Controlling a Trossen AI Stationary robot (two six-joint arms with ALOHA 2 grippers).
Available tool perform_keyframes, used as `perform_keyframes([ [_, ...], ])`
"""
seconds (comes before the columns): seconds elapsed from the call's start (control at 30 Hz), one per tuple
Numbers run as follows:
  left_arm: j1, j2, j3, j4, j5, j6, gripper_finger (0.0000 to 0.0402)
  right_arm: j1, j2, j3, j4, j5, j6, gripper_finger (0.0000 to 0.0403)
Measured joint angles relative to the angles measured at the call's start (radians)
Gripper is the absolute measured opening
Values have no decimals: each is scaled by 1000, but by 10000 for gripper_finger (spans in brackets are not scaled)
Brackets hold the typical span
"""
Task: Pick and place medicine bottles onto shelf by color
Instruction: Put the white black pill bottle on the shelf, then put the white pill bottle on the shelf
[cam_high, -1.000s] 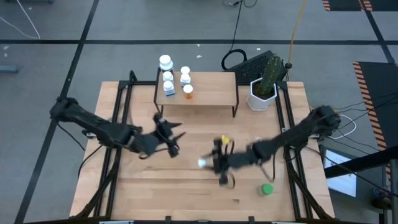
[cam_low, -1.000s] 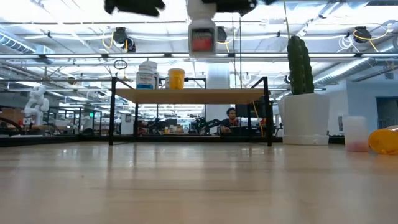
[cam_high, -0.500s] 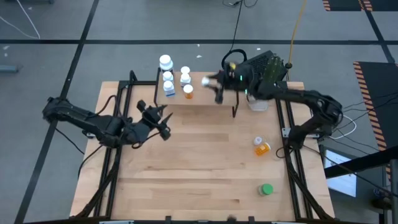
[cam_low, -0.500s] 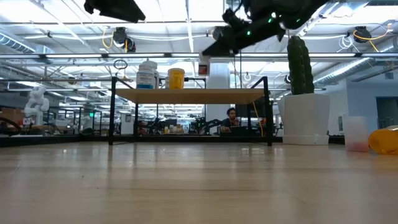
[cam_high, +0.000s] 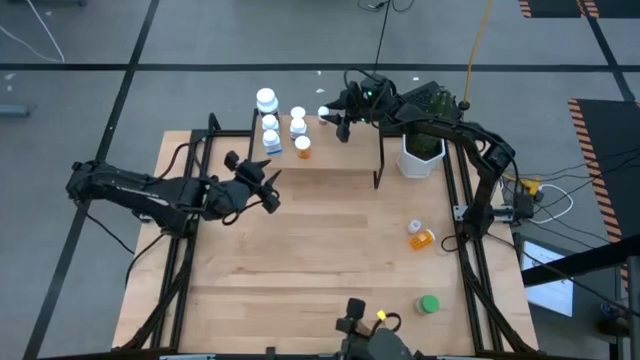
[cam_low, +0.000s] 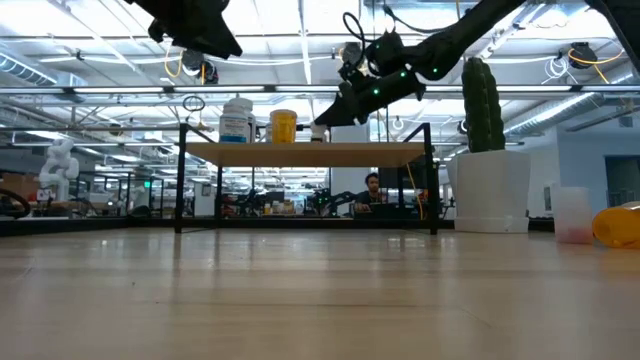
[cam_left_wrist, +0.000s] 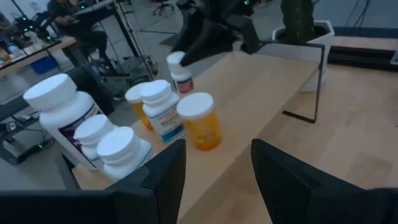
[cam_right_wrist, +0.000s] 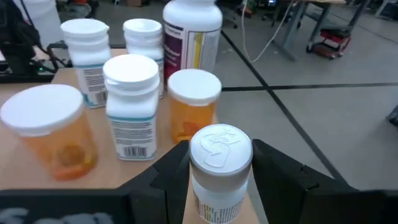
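The shelf (cam_high: 330, 150) stands at the table's far side with several white and orange medicine bottles (cam_high: 272, 125) grouped on its left end. My right gripper (cam_high: 333, 114) is at the shelf's far edge, shut on a white-capped white bottle (cam_right_wrist: 220, 163) next to that group. My left gripper (cam_high: 270, 190) hovers open in front of the shelf's left end, and nothing is between its fingers (cam_left_wrist: 163, 177). An orange bottle (cam_high: 424, 240) and a white one lie on the table at the right. A green bottle (cam_high: 428, 304) is near the right front. My right gripper pinches the white bottle's body (cam_right_wrist: 217, 202) just below its cap, one finger (cam_right_wrist: 171, 177) on each side. The fingers reach in about level from the table's right. The bottle is upright at the shelf's far edge (cam_low: 320, 133). I cannot tell whether its base touches the board.
A white pot with a cactus (cam_high: 424, 140) stands right of the shelf. A dark device with a yellow light (cam_high: 362, 325) sits at the table's near edge. The wide middle of the wooden tabletop (cam_high: 320, 260) is bare.
My right gripper has swung from the table's middle to the shelf's far edge, carrying the white bottle. It then moved left along that edge toward the bottle group and came lower. My left gripper has drawn back toward the shelf's left end and stayed open.
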Motion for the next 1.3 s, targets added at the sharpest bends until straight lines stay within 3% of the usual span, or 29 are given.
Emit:
perform_keyframes([
  [0.67,55,1,0,87,52,66,184,4,3,-1,-12,-19,75,155],
  [1.07,55,1,0,113,67,90,184,1,0,-1,-15,-16,65,234],
  [1.3,55,1,0,106,196,162,184,21,-169,-19,-133,-14,37,246],
])
